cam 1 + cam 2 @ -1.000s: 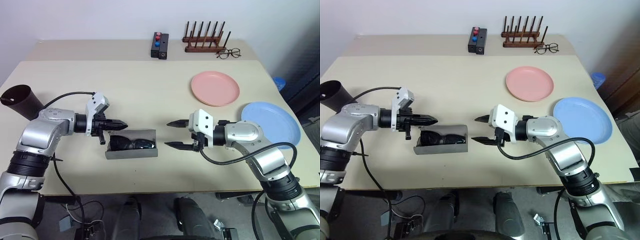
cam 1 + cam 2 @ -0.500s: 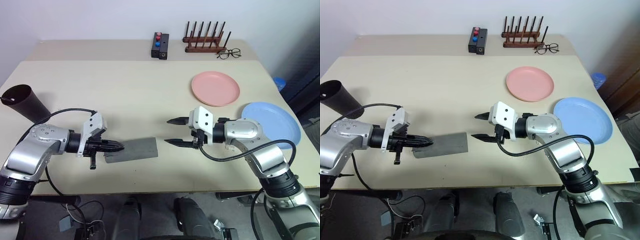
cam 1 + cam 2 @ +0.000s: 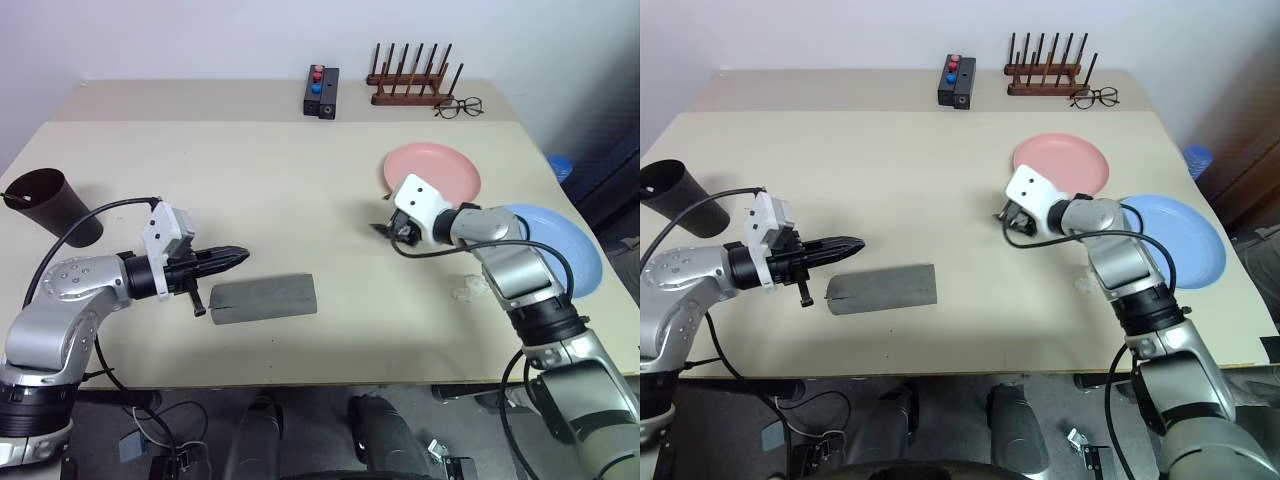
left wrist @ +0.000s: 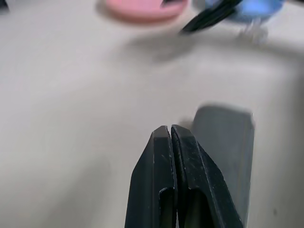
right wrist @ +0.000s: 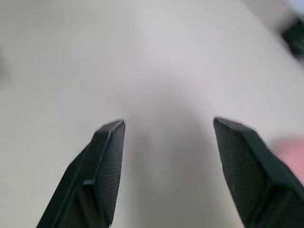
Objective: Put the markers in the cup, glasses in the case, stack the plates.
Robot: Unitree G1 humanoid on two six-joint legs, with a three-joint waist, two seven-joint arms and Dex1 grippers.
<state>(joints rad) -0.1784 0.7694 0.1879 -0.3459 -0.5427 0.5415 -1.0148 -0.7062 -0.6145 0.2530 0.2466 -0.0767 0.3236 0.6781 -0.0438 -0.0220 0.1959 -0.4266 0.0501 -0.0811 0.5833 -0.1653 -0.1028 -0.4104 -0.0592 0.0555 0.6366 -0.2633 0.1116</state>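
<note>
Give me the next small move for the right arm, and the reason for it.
Probably bring the right end effector onto the near rim of the pink plate to grip it. Its fingers stand open just short of that plate, the grey case is shut, and the blue plate lies apart, unstacked.

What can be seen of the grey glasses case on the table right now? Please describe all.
The grey case is an oblong box with a matte, fabric-like surface. Its lid is shut, so nothing inside shows. It lies flat on the beige table, near the front edge, its long side roughly along that edge. The left tool, fingers pressed together, hovers just beside its left end, apparently not touching. Nothing else touches it.
</note>
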